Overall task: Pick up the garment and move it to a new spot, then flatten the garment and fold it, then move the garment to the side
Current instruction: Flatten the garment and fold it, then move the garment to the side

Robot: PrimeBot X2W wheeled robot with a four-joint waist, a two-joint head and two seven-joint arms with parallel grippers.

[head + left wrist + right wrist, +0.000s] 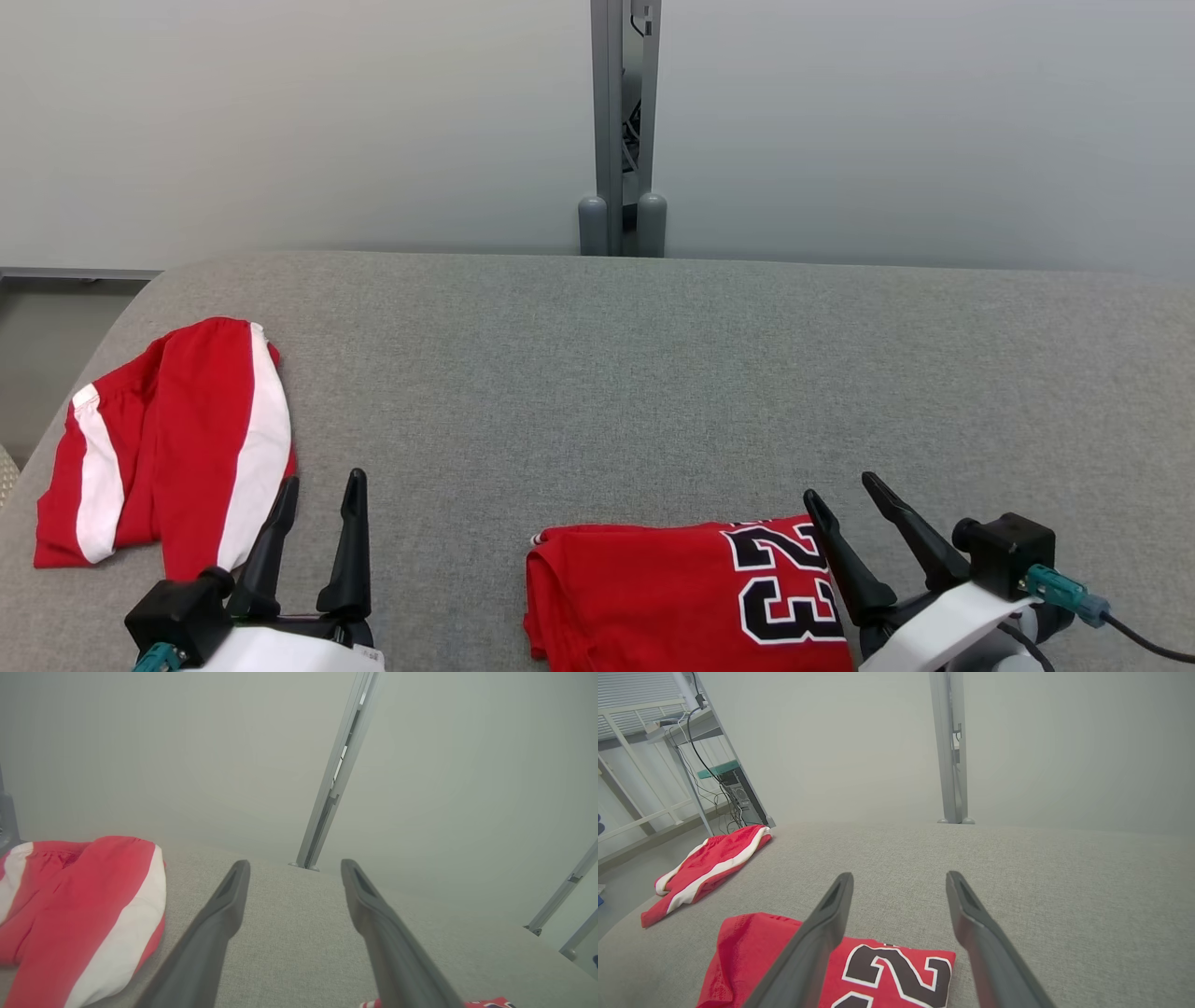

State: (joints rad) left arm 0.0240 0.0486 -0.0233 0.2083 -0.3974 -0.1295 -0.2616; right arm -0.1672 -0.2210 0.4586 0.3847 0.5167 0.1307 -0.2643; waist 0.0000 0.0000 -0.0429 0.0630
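Observation:
A folded red jersey [644, 588] with a black "23" lies at the near edge of the grey fabric table [597, 373]; it also appears below my right fingers [752, 947], and a corner of it [486, 1003] shows in the left wrist view. Red shorts [187, 420] with white stripes lie rumpled at the table's left end [93, 896] [714, 863]. My left gripper [322, 481] stands open just right of the shorts, nothing between its fingers [295, 864]. My right gripper [840, 487] is open over the jersey's right edge, holding nothing [900, 875].
A grey metal post [624, 121] rises behind the table's far edge against a pale wall. The table's rounded left corner drops to the floor [47, 327]. A rack with cables [714, 774] stands beyond that end.

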